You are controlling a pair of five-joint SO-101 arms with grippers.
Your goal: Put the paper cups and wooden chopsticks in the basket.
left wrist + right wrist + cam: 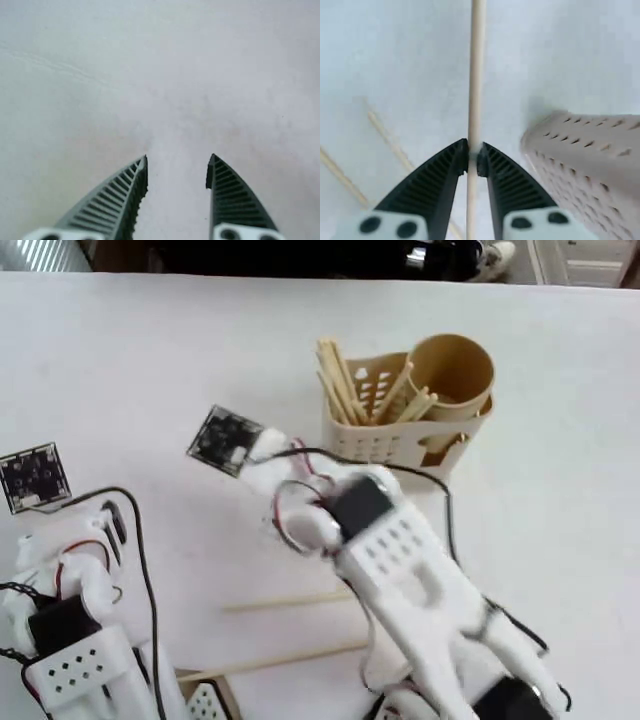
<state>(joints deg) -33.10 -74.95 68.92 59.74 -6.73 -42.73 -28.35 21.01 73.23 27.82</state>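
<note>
My right gripper point(473, 153) is closed on a thin pale wooden chopstick point(478, 75), pinched at the very tips of the ribbed black fingers point(442, 182). The stick runs straight on past the tips and also back between the jaws toward my wrist. Just beside it, not touching it, stands the beige perforated plastic basket point(590, 150). In the high view that basket point(385, 445) sits on the white table point(150, 360) just beyond my right arm point(400, 570). Already in it are a bundle of wooden chopsticks point(340, 380), standing on end and leaning at one end of it, and nested tan paper cups point(455, 375), tilted at the other end. A first loose wooden chopstick point(290, 602) lies flat on the table beside my right arm, and a second loose wooden chopstick point(275, 662) lies nearly parallel to it, nearer my base; both pass under the arm at one end. My left gripper point(178, 165) is open, its two ribbed fingers point(120, 200) spread with nothing between them, over bare table. My left arm point(60, 640) sits well apart from the basket. A black square camera board is mounted on my right wrist, and a second camera board is mounted on my left wrist.
</note>
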